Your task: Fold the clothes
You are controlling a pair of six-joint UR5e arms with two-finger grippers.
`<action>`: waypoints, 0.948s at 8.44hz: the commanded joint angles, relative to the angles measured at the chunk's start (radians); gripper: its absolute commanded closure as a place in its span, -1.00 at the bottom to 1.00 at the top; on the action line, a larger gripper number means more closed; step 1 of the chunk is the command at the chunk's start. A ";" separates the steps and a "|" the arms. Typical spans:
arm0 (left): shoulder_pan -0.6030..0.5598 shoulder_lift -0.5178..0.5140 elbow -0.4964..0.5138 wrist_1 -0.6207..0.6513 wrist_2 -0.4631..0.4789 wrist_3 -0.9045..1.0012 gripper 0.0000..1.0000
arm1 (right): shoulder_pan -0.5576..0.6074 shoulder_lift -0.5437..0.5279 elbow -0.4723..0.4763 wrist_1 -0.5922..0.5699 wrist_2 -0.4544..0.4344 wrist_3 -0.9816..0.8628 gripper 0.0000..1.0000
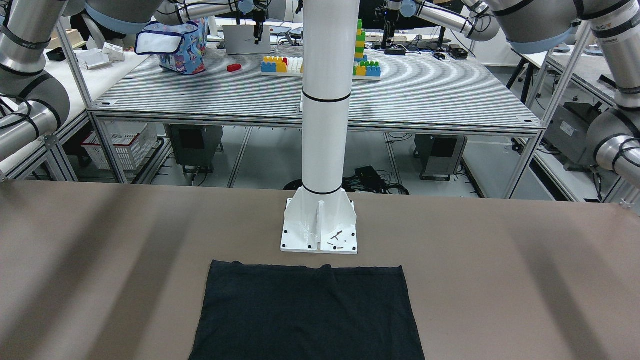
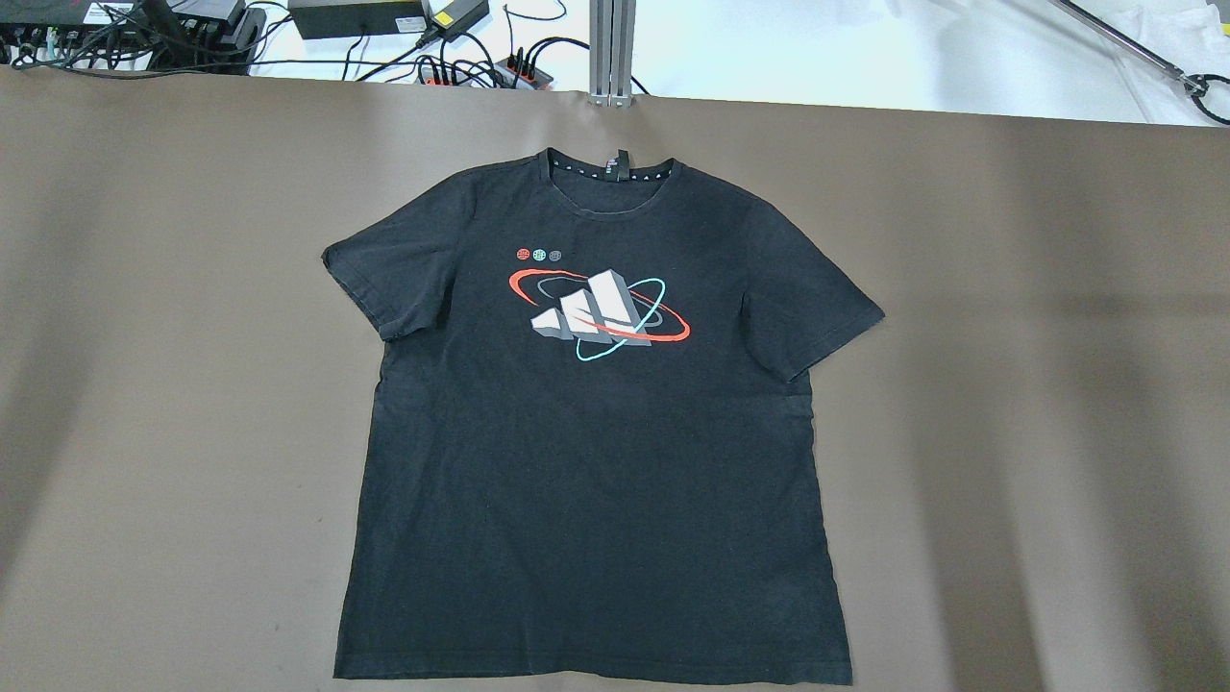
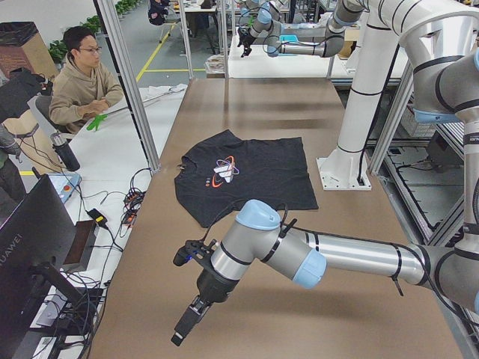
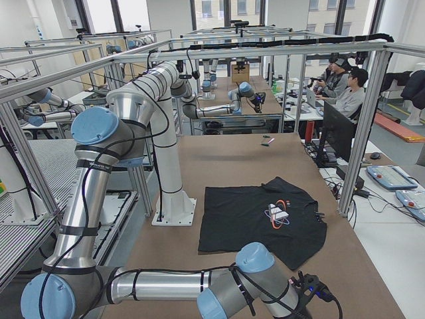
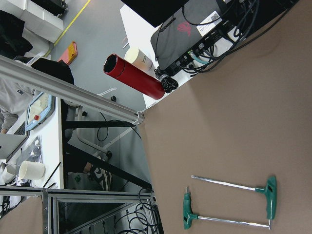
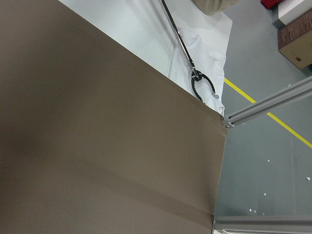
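- task thing: the black short-sleeved cotton t-shirt (image 2: 596,461) lies flat and face up on the brown table surface (image 2: 1009,384), roughly central. its round collar (image 2: 610,178) points away from the robot. its straight hem (image 1: 305,267) lies near the bolted base of the white pillar (image 1: 320,225), not touching it.
- garment condition: both sleeves (image 2: 384,279) are spread outward, and the printed chest logo of red and teal rings around grey blocks (image 2: 601,312) is fully exposed. no layer is turned over and no crease line shows.
- step in hand, as a judgement: the task is at its start. the garment is laid out for folding and no fold is made yet.
- left gripper (image 3: 187,327): it hangs above bare table on the robot's left, pointing downward and well apart from the t-shirt. it holds nothing visible. it shows only in the left side view, and its jaws are apart.
- right gripper (image 4: 311,290): it sits at the lower edge of the right side view, partly cropped and well apart from the garment. its jaws are apart.
- wrist views: both show bare table and the table's edge. the left one also shows two green-handled hex keys (image 5: 229,204) lying on the table.
- next move, as a judgement: both arms need to travel inward to the t-shirt. each tool is already parted.
- grasp requirement: pinch only the fabric edge, likely at a sleeve or shoulder and at the hem corner on the same side. lift low and carry the edge across evenly, so the soft cloth does not bunch or drag.
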 commanded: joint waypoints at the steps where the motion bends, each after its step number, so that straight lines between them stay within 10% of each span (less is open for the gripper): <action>1: -0.004 0.007 -0.010 -0.009 0.000 0.005 -1.00 | -0.001 0.000 0.000 0.000 0.002 0.001 -0.90; 8: -0.002 0.016 -0.008 -0.011 0.003 -0.008 -1.00 | 0.011 0.005 0.053 -0.014 0.011 0.016 -0.90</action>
